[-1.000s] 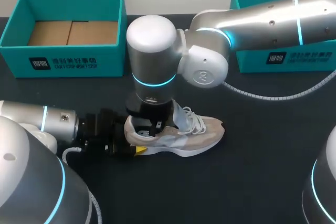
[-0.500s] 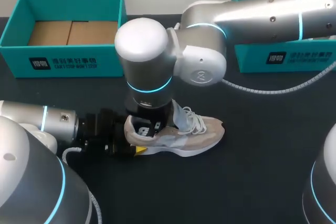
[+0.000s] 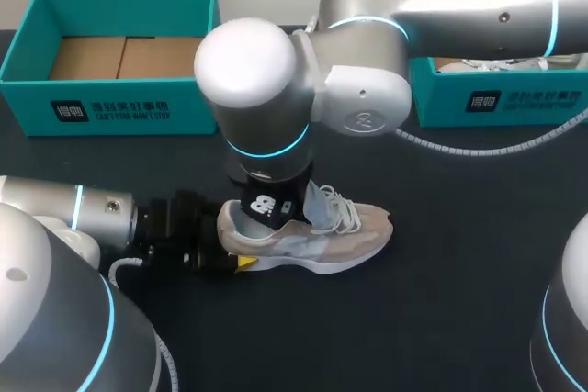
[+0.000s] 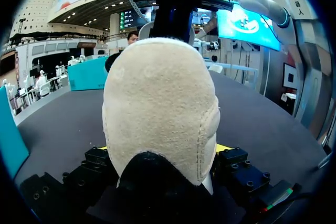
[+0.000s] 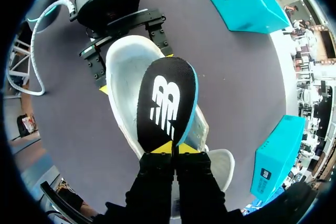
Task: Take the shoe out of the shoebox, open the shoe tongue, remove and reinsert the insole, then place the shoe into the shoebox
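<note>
A beige sneaker [image 3: 317,240] lies on its sole mid-table, toe pointing right. My left gripper [image 3: 234,243] comes in low from the left and clamps the heel [image 4: 157,103] from both sides. My right arm [image 3: 266,89] hangs over the shoe's opening. Its gripper [image 5: 172,149] is shut on the middle of a black insole [image 5: 165,103] with a white logo. The insole [image 3: 265,207] stands tilted, half out of the shoe, its lower end inside the front part. The tongue and white laces [image 3: 333,208] stand up just right of the insole.
An open teal shoebox [image 3: 119,103] with a cardboard floor stands at the back left. A second teal box [image 3: 501,98] sits at the back right, partly under my right arm, with something pale inside. A grey cable [image 3: 459,164] trails on the dark table.
My right arm has risen and drawn the insole up out of the shoe, so its logo now shows above the opening. The left gripper and the shoe have stayed put.
</note>
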`<state>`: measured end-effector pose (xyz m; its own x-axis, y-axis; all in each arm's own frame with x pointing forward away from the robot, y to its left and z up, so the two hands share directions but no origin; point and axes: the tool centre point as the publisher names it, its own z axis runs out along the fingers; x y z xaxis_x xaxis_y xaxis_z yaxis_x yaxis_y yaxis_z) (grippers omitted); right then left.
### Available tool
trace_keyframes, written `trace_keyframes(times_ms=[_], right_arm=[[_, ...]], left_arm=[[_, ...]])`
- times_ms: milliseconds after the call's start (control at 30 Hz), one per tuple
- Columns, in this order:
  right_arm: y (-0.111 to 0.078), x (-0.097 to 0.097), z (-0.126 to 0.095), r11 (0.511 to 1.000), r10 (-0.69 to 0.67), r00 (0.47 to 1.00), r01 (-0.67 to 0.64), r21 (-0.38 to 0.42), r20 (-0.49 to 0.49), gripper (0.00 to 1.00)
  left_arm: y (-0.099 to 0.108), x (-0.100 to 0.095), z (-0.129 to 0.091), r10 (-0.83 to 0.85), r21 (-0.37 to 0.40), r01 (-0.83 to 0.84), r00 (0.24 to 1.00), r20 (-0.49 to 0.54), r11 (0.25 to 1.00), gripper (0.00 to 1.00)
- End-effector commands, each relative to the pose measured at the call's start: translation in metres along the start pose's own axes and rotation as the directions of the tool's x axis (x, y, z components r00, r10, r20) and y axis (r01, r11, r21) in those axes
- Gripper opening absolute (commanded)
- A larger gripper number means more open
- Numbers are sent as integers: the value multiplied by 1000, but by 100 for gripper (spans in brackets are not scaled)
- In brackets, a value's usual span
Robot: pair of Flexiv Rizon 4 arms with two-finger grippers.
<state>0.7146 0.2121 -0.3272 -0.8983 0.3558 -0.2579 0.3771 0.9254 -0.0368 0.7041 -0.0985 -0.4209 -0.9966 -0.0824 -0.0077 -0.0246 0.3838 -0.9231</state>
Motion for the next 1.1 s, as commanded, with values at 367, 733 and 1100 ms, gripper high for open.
trace_keyframes(times_ms=[367, 733, 1100], right_arm=[[19, -12, -19, 990, -28, 1000, 26, -141, -12, 0], [55, -14, -40, 969, -94, 995, 85, -232, -29, 0], [69, -8, -35, 954, -112, 988, 77, -289, -108, 45]], left_arm=[[2, 2, 2, 0, -4, 0, 1000, 2, 1000, 0], [2, 2, 2, 0, -4, 0, 1000, 2, 1000, 0], [2, 2, 2, 0, -4, 0, 1000, 2, 1000, 0]])
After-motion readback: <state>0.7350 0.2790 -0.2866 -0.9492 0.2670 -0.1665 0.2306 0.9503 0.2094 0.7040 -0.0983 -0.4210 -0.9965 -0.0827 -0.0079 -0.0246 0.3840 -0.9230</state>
